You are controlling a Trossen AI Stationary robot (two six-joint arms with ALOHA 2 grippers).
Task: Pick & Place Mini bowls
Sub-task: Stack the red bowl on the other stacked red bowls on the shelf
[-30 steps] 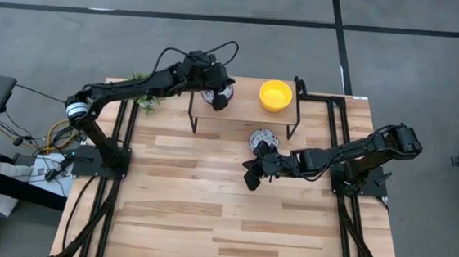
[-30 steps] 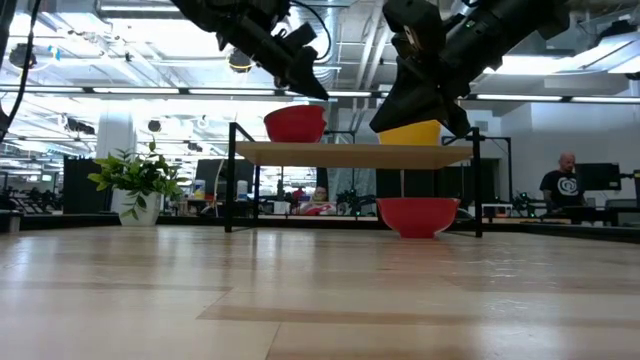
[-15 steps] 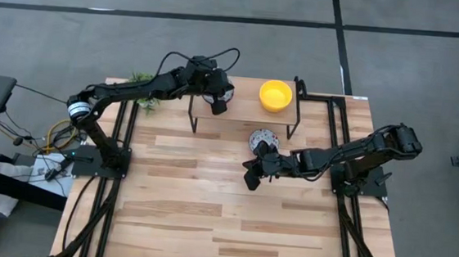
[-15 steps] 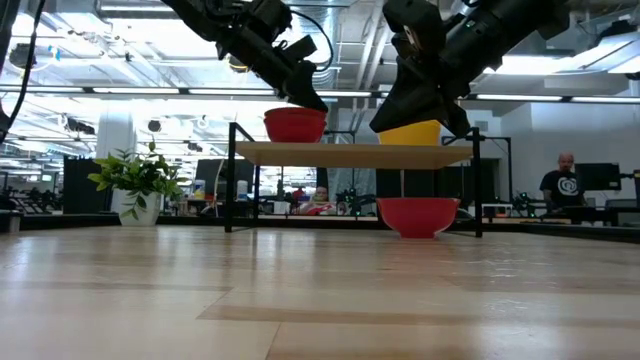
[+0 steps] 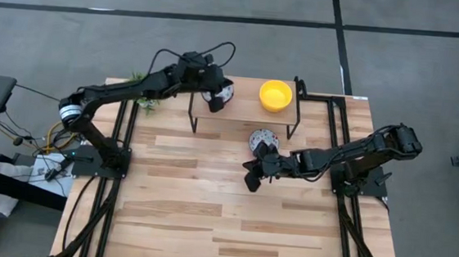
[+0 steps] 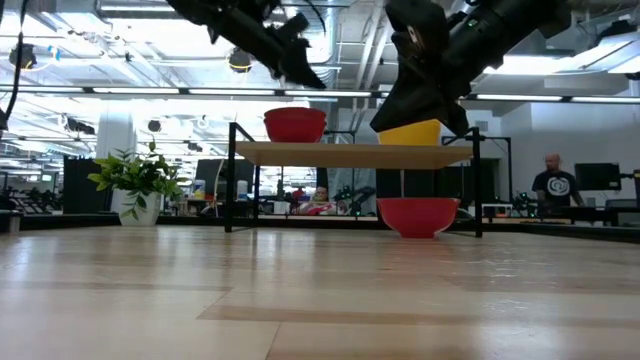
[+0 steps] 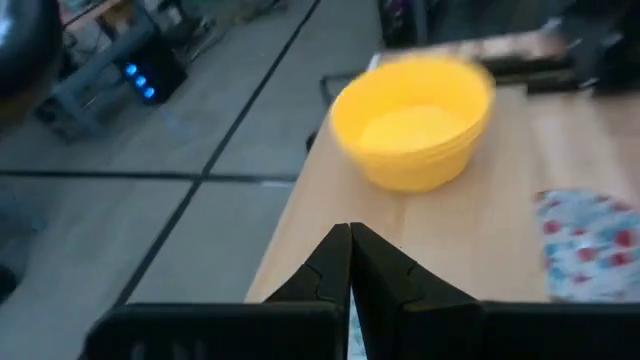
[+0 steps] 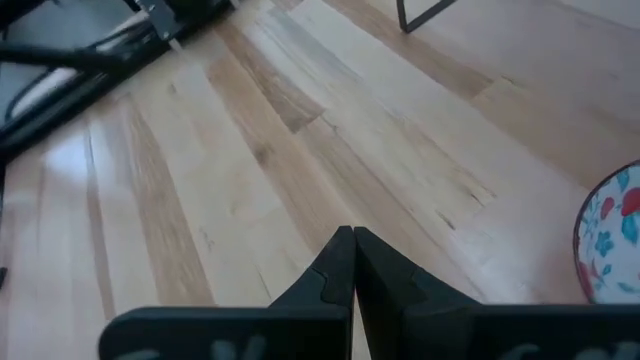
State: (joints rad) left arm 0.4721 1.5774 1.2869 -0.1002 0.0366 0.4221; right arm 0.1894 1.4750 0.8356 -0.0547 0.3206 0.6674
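**Camera setup**

High: overhead, straight down, whole table (image 5: 207, 201) and both arms. Low: table-top height, level across toward the shelf rack (image 6: 350, 155) and room behind. Left wrist: close, looking over the rack top at the yellow bowl (image 7: 412, 134). Right wrist: close, down at the tabletop. High and low share the rack.

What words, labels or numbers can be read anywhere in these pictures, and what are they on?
No text can be read in any view.
The person's dark shirt in the low view: a pale round emblem, too small to read.
The yellow bowl, the patterned bowls and the wooden table: no lettering shows.
The left gripper and right gripper: plain dark fingers, no markings.
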